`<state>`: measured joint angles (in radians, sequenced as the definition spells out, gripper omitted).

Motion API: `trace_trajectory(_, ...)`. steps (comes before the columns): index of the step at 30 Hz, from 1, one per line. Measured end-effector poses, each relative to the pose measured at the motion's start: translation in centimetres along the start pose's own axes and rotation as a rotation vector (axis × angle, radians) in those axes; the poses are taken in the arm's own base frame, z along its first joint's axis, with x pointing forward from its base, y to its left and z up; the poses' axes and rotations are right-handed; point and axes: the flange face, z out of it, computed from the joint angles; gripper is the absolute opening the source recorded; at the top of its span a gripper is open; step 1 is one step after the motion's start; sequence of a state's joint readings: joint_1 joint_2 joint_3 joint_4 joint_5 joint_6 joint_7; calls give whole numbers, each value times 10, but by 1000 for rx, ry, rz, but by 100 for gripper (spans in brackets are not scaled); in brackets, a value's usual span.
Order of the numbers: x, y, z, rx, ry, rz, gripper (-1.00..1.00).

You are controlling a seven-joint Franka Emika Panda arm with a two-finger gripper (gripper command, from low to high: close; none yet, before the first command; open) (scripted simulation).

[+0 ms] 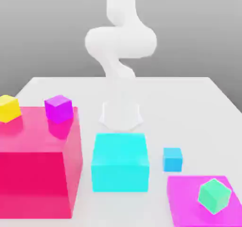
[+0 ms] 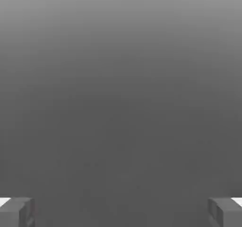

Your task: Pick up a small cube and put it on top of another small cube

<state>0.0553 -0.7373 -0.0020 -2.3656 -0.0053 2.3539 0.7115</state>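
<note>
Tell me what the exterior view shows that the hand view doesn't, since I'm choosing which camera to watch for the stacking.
Only the exterior view: the small blue cube, the cyan block, the green cube on the magenta slab, the purple cube and yellow cube on the red block, the table and the white arm.

Only the hand view: the claw, open, its two fingers wide apart.

Both: a plain grey backdrop, with no cube common to the two.

White table [image 1: 198,110], w/ red block [image 1: 33,183], cyan block [image 1: 120,169], blue cube [image 1: 172,160], magenta slab [image 1: 184,197]
</note>
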Motion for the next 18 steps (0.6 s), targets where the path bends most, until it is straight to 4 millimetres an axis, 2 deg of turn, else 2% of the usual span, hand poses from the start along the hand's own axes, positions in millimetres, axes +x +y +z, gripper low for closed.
trace_trajectory(5,-74,-3,118,-42,-188,-320,0)
trace_trajectory(10,-173,16,207,-56,-379,-649,0)
trace_trajectory(14,-261,50,255,-49,-537,-919,0)
trace_trajectory(18,-341,97,279,-27,-692,-1176,0)
